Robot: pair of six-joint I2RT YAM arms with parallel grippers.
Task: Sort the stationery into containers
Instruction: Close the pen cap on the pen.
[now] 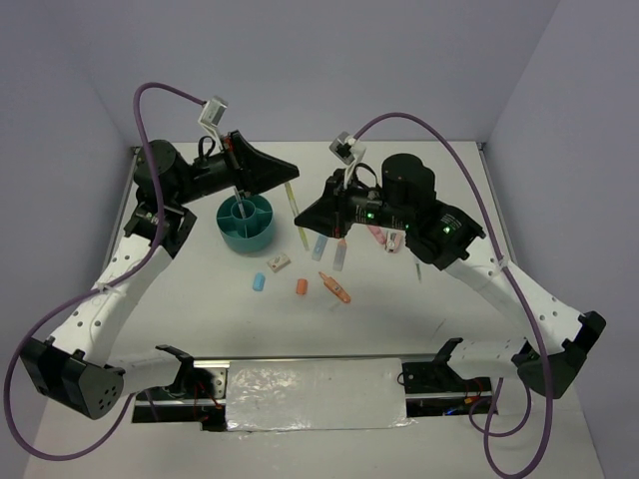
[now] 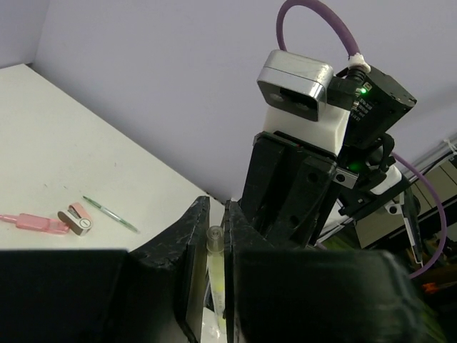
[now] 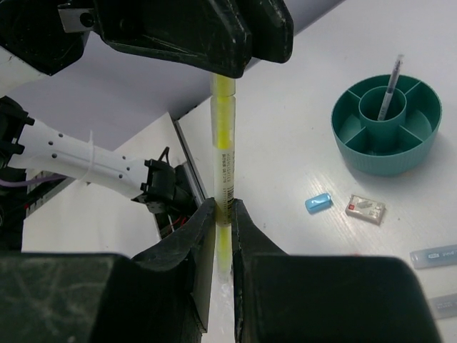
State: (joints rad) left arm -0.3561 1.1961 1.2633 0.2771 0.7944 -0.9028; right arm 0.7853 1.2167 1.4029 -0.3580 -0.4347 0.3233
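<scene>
At two o'clock from the teal organizer (image 1: 247,239), yellow pen (image 3: 223,164): in the air between my pincers.
Right gripper (image 3: 223,207): clamped on its lower part.
Left gripper (image 2: 216,214): jaws pressed around its other end.
Done: one thin pen (image 3: 389,86) stands in the centre cup.
Remaining: blue eraser (image 1: 258,283), orange eraser (image 1: 301,287), orange marker (image 1: 335,288) and pink marker (image 1: 377,237) lie loose, three to five o'clock of the organizer. I judge most of the sorting is still to do.

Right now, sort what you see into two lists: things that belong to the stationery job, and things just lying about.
Job: teal organizer, pen in its centre cup, yellow pen held by left end effector and right end effector, blue eraser, orange eraser, orange marker, whitish-tan piece, pink marker.
Lying about: silver sheet at the near edge, purple cables.
</scene>
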